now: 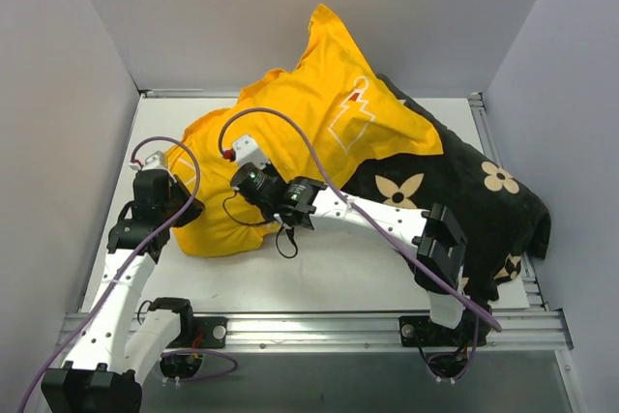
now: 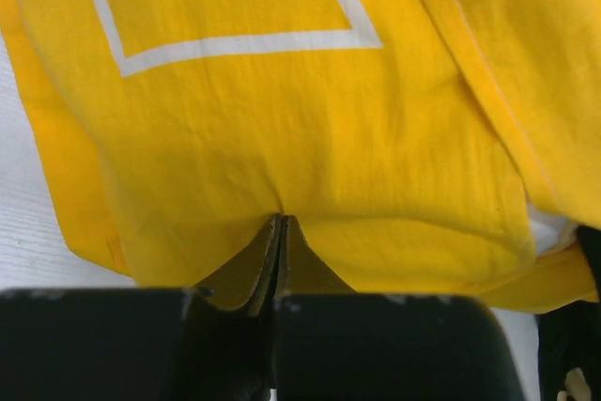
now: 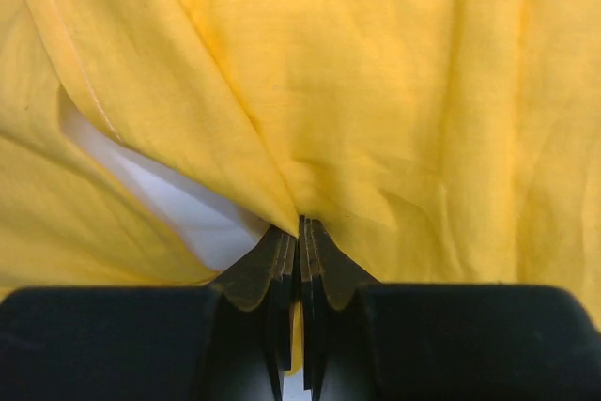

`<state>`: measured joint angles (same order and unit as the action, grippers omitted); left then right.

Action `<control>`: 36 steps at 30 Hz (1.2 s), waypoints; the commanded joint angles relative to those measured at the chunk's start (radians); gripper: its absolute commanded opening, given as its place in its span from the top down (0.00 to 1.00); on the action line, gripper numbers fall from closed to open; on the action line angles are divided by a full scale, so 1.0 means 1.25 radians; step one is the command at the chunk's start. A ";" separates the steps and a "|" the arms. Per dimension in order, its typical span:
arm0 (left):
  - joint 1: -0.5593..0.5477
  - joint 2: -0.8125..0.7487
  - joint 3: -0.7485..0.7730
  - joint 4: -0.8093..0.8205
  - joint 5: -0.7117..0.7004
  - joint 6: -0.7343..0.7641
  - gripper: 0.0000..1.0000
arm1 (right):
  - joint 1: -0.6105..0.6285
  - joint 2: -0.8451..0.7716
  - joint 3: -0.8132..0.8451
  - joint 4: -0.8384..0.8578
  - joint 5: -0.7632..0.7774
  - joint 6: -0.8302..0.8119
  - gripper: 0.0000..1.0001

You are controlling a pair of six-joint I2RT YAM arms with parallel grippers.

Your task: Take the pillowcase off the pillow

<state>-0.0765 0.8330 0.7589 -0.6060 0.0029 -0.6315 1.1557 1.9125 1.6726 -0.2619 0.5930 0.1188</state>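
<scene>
**Left end effector** [image 2: 280, 224]: jaws closed to a hairline gap, nipping a small fold at the near edge of the pillowcase [image 2: 282, 119].

**Right end effector** [image 3: 300, 226]: likewise pressed shut on a pinch of the yellow cloth, a sliver of which shows between the fingers. Beside this pinch, a white wedge of the pillow [image 3: 178, 202] shows through an opening in the case.

**Overhead view:** the pillowcase lies bunched over the left and middle of the worktop [image 1: 368, 268]. One corner rises toward the back wall, and the right part is draped on a black flowered pillow [image 1: 464, 205]. The white pillow is almost wholly hidden inside.

**Hazards, as judged:**
- (a) Each grip takes only a thin tuck at the fingertips, so a hard pull may slide the cloth free.
- (b) Whether either pinch also catches the pillow's own cover cannot be told. If it does, pulling would drag pillow and case together.
- (c) The plump filling may jam at the opening if the arms pull along one line instead of spreading it.
- (d) The draped part may tug the black pillow toward the worktop's edge.
</scene>
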 commanded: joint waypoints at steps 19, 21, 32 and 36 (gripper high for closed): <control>0.046 0.485 0.491 -0.005 0.080 0.142 1.00 | -0.192 -0.038 0.072 0.141 -0.520 0.240 1.00; 0.044 0.480 0.507 -0.006 0.114 0.138 1.00 | -0.220 -0.010 0.131 0.133 -0.560 0.261 1.00; -0.049 0.200 0.307 0.049 0.091 0.011 0.19 | -0.240 0.024 0.149 0.114 -0.570 0.278 1.00; -0.174 0.200 0.278 0.042 -0.046 -0.054 0.18 | -0.240 0.028 0.149 0.115 -0.562 0.283 1.00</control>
<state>-0.2119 1.0554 1.1347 -0.5938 0.0742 -0.6083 0.8585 1.9415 1.8420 -0.1539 -0.1249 0.4576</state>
